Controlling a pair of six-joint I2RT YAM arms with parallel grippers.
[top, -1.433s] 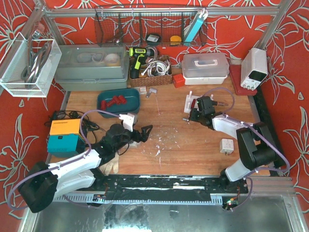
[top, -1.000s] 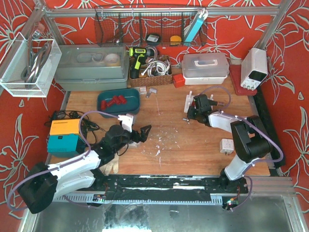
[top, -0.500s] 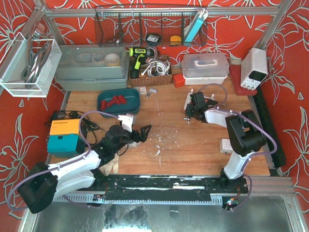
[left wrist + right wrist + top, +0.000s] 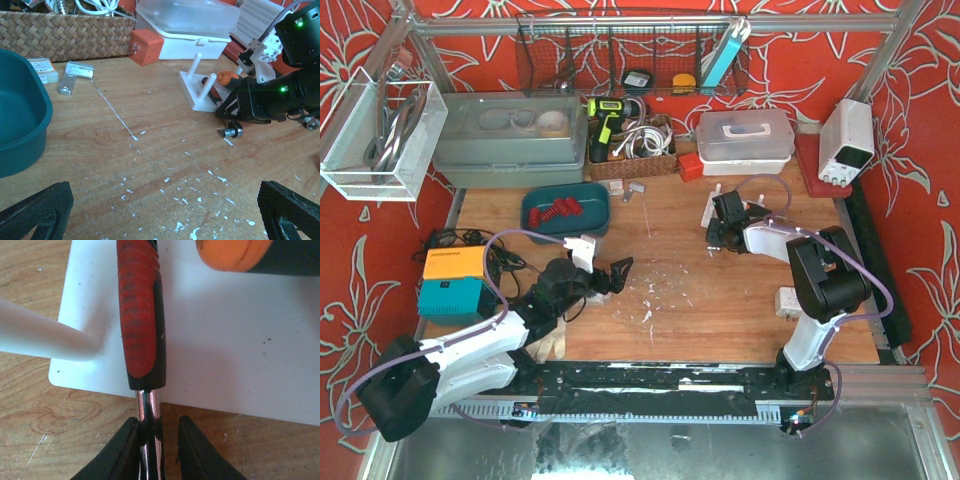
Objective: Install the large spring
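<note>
Beside the white plate (image 4: 225, 340), my right gripper (image 4: 159, 427) ajar around a red-handled tool (image 4: 140, 315) (one finger (image 4: 127, 450) touching), left gripper (image 4: 162, 210) spread.

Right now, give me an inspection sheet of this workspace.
Surface: wooden table, flecked with white marks.
Job's things: red springs in teal tray; white peg fixture, no spring on its pegs.
Clutter: red-handled tool and orange-handled tool at the fixture; metal bracket; orange block.
Grippers: left gripper open, empty; right gripper astride the red-handled tool's shaft, not clamped.
Cables: purple cable looping over each arm; black cords beside orange box.
Surroundings: wicker basket, white lidded box, power supply, red patterned walls.
</note>
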